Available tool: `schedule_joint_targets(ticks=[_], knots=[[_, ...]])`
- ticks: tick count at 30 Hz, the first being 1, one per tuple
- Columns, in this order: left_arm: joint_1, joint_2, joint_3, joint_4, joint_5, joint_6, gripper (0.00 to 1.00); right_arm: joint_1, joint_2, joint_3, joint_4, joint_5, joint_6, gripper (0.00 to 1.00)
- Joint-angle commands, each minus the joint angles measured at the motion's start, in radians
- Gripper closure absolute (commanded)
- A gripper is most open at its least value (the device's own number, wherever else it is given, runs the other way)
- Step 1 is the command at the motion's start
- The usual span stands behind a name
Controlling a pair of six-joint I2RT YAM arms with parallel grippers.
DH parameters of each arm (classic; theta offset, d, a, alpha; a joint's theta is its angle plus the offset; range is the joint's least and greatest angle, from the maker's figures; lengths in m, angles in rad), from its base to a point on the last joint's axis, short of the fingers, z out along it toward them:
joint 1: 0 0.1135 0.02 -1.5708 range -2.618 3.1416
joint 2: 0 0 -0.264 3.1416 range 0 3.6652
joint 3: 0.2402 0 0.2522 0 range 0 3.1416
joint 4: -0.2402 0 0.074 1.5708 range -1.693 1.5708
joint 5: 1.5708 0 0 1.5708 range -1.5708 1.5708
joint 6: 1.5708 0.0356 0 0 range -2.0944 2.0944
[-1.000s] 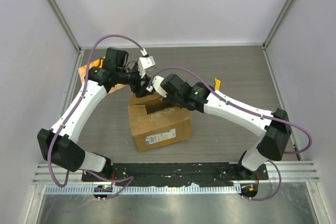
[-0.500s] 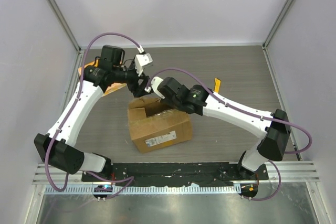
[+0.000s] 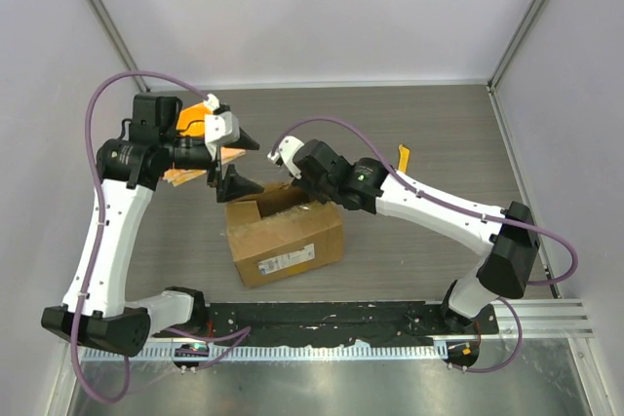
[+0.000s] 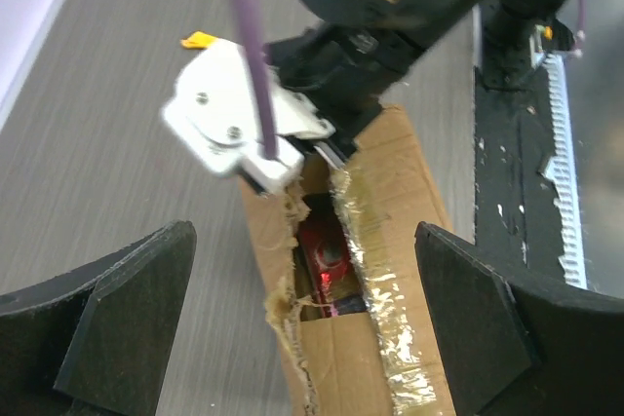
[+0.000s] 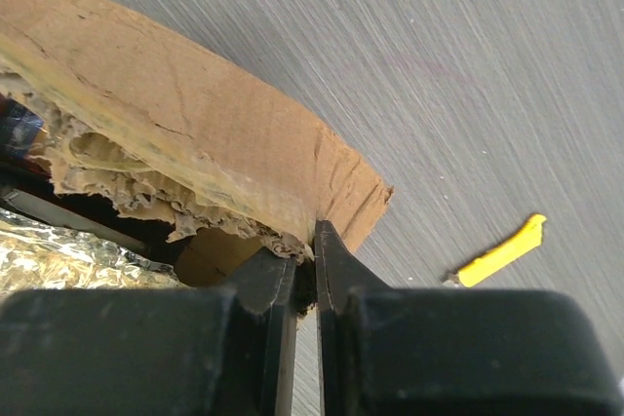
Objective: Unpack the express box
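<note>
Wears white shells on left arm (image 3: 107, 231) and right arm (image 3: 439, 208), black at joints (image 3: 512, 260) and at bases (image 3: 460, 315), 6 o'clock. Carries a purple cable (image 4: 249, 36) looped along each arm. Ends in black wedge-shaped fingers (image 4: 117, 323). Bears a white camera block (image 4: 229, 124) at the wrist, rounded corners, small dark screws in its face. Shows matte black motor housings (image 3: 148, 114), boxy, near each wrist.
</note>
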Motion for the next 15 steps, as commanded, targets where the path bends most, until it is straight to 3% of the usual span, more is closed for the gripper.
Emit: schedule_joint_targets(ticks=[1, 4, 9, 13, 15], knots=[[-0.068, 0.005, -0.011, -0.233, 0.053, 0.253, 0.00, -0.003, -0.064, 0.017, 0.142, -0.122, 0.117, 0.99], [-0.147, -0.041, -0.117, -0.202, -0.067, 0.303, 0.00, -0.005, -0.067, 0.034, 0.134, -0.150, 0.140, 0.99], [-0.237, -0.158, -0.353, 0.134, -0.293, 0.250, 0.00, -0.003, -0.081, 0.045, 0.119, -0.173, 0.159, 0.99], [-0.335, -0.209, -0.459, 0.345, -0.508, 0.218, 0.00, 0.004, -0.092, 0.039, 0.114, -0.173, 0.162, 0.99], [-0.368, -0.193, -0.485, 0.478, -0.641, 0.133, 0.00, 0.018, -0.093, 0.036, 0.111, -0.164, 0.156, 0.99]])
